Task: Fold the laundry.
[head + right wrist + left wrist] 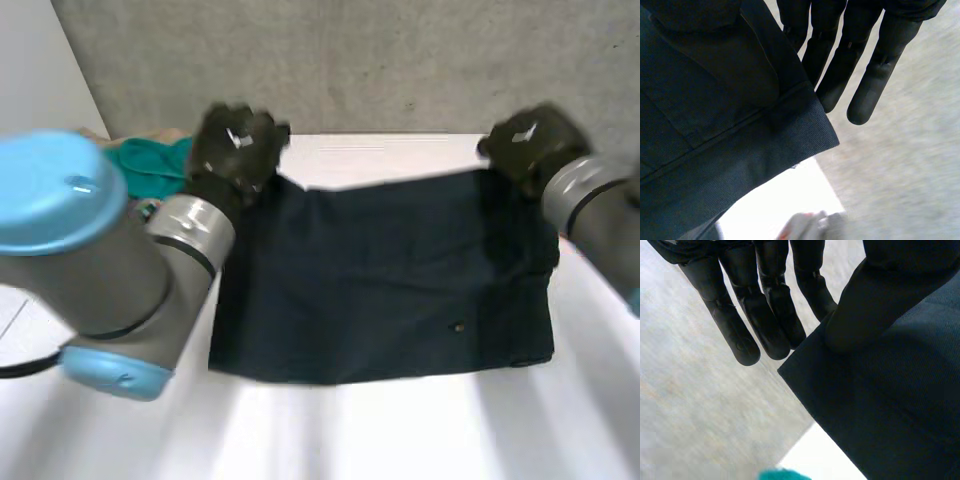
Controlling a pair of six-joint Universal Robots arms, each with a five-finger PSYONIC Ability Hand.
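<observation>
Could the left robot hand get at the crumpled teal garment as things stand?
Probably not yet: the left robot hand pinches a far corner of the dark navy cloth. The crumpled teal garment lies below and beside it, nothing between.

A dark navy cloth [390,280] is held up, stretched in a rough rectangle above the middle of the white table [350,430]. Its near edge runs almost straight, parallel to the table's near edge. Its two far corners are held up near the table's far edge, the left one pinched between the thumb and straight fingers of the left hand [235,150], the right one likewise in the right hand [530,140]. The far edge dips slightly just beside the left corner. A stitched hem band [790,125] borders the right corner, and a small pale speck [459,327] shows toward the near right. A crumpled teal garment [150,165] rests at the table's far left corner, apart from the cloth.
</observation>
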